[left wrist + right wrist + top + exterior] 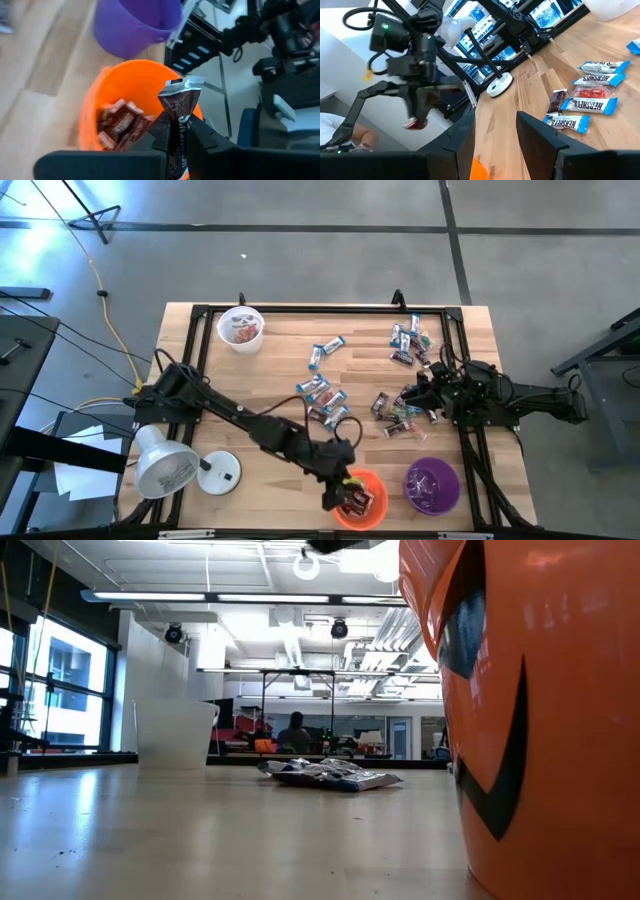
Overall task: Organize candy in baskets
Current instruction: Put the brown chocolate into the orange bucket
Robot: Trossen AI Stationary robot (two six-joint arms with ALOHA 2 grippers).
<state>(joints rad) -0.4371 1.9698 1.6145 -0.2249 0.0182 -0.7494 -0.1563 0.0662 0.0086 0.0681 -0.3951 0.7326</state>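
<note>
My left end effector (176,131), clenched on a dark brown foil-wrapped candy bar (179,107) standing upright, hangs directly over the bright orange plastic basket (95,100) at the surface's near edge; release drops it in.

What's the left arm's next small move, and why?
Probably open the left hand and drop. It is shut on a dark brown wrapped candy bar, held directly over the bright orange round plastic bucket, which already contains similar brown bars. The right hand waits by the loose pile.
</note>
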